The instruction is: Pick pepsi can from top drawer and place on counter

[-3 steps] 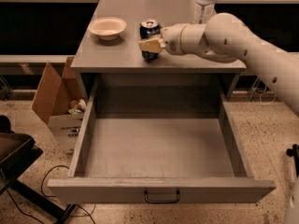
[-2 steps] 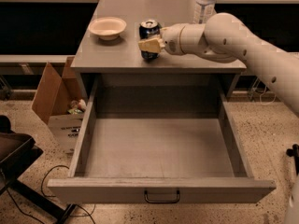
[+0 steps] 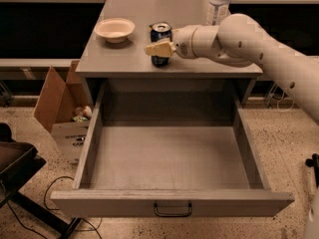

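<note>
A small dark blue pepsi can (image 3: 161, 33) with a silver top stands upright on the flat grey counter surface (image 3: 114, 59), at three o'clock from a pale round bowl (image 3: 114, 30). The cream gripper (image 3: 160, 48) is at the can. At six o'clock, the wide grey top drawer (image 3: 172, 203) stands open.

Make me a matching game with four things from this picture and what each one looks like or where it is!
Things:
1. pepsi can
2. bowl
3. top drawer
4. gripper

Clues:
A. grey and pulled wide open
B. right at the can, over the front of the counter
C. cream-coloured, on the left part of the counter
D. dark blue with a silver top, standing upright on the counter

Pairs: 1-D, 2-C, 3-A, 4-B
</note>
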Robot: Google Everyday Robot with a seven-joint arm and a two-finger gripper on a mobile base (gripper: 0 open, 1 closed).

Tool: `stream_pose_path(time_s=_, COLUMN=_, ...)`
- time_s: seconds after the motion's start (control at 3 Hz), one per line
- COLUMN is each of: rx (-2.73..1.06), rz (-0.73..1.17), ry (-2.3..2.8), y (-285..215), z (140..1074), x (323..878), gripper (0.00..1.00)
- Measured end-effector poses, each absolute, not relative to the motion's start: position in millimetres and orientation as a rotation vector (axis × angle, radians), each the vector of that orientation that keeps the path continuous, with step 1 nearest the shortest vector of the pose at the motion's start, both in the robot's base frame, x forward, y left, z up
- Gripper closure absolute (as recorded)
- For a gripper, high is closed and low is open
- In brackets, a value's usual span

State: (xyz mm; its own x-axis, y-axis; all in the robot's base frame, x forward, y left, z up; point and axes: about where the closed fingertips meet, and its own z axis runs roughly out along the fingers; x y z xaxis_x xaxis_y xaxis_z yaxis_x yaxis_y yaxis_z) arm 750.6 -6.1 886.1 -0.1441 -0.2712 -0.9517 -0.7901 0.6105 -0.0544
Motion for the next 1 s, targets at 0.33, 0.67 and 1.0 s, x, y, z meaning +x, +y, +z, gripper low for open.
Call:
stream_pose_path(time_s=0.33, rx=-0.880, rz=0.572, ry=1.705, y=-6, z=886, x=751, gripper=0.00)
stream_pose_path(time_s=0.67, rx=-0.885, rz=0.593, ry=1.669, y=-12, z=896, x=748, gripper=0.00)
stream_pose_path(time_s=1.0, rx=-1.017, rz=0.497, ry=1.584, y=-43, z=955, x=718, gripper=0.00)
